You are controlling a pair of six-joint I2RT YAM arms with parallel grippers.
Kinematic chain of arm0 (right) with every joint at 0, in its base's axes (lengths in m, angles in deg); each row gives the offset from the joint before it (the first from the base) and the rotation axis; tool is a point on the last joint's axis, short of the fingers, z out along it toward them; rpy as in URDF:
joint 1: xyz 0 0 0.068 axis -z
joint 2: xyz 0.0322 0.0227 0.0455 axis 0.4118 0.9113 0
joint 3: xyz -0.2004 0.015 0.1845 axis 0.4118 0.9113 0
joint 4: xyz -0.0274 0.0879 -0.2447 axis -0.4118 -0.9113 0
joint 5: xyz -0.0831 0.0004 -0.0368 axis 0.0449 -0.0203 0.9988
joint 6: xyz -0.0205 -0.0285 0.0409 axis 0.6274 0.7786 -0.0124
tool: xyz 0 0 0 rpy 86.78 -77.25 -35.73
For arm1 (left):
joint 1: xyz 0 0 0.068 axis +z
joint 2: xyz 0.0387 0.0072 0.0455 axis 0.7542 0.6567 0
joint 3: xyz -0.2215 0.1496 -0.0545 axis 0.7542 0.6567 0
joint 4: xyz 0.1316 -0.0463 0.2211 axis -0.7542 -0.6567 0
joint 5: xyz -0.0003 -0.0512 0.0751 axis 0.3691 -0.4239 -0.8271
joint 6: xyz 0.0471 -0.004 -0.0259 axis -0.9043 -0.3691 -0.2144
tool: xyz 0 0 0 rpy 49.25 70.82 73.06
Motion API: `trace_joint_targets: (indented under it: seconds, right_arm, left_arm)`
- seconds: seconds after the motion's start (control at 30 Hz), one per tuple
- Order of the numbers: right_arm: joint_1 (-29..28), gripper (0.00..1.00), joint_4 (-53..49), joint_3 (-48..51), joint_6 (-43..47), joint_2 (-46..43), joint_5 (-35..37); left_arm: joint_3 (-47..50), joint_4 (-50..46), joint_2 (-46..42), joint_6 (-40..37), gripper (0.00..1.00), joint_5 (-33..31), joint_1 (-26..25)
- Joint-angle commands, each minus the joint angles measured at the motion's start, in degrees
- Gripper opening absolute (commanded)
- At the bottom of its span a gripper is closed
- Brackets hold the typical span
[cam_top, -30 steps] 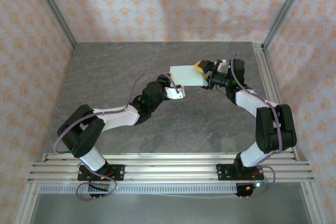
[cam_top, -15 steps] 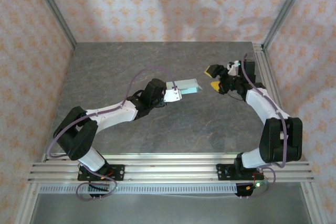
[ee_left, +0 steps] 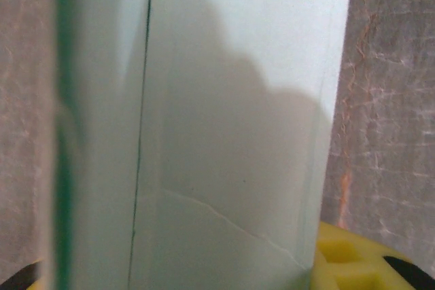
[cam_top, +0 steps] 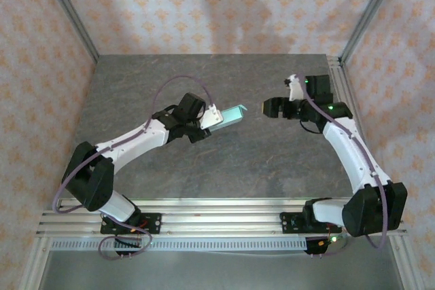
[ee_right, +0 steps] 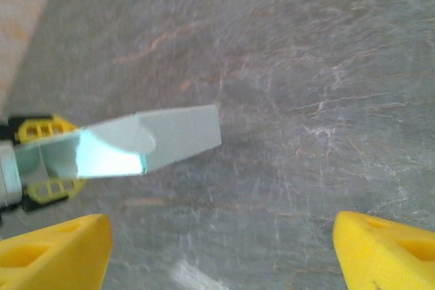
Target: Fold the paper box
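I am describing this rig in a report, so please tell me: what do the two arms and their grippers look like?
The left arm and right arm have white links and black joints. A purple cable loops along each. The finger pads are yellow.

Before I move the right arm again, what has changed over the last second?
The right gripper let go of the paper box, opened and drew back, leaving a gap. The left gripper carried the box slightly left and nearer. Its hold on the box stayed the same.
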Motion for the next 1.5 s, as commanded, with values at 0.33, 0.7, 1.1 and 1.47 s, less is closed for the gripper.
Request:
trace_joint_targets:
  seconds: [0.33, 0.7, 1.1, 1.47]
  right_arm:
    - [-14.8, 0.52, -0.2, -1.7, 25.7, 6.8, 10.7]
    - [-15.4, 0.41, -1.4, -5.4, 30.4, 14.9, 5.6]
    - [-15.5, 0.18, -0.3, -9.0, 28.7, 20.4, 6.0]
    - [-17.2, 0.15, 0.8, -7.2, 23.9, 17.9, 7.4]
  left_arm:
    - [-1.7, -11.4, 3.6, -0.3, 0.31, 13.2, 2.0]
    - [-3.7, -12.4, 9.2, -0.5, 0.31, 13.9, 2.7]
    - [-3.4, -12.5, 9.5, -1.0, 0.32, 13.4, 2.8]
    - [-4.0, -12.2, 10.1, -0.1, 0.32, 13.4, 2.7]
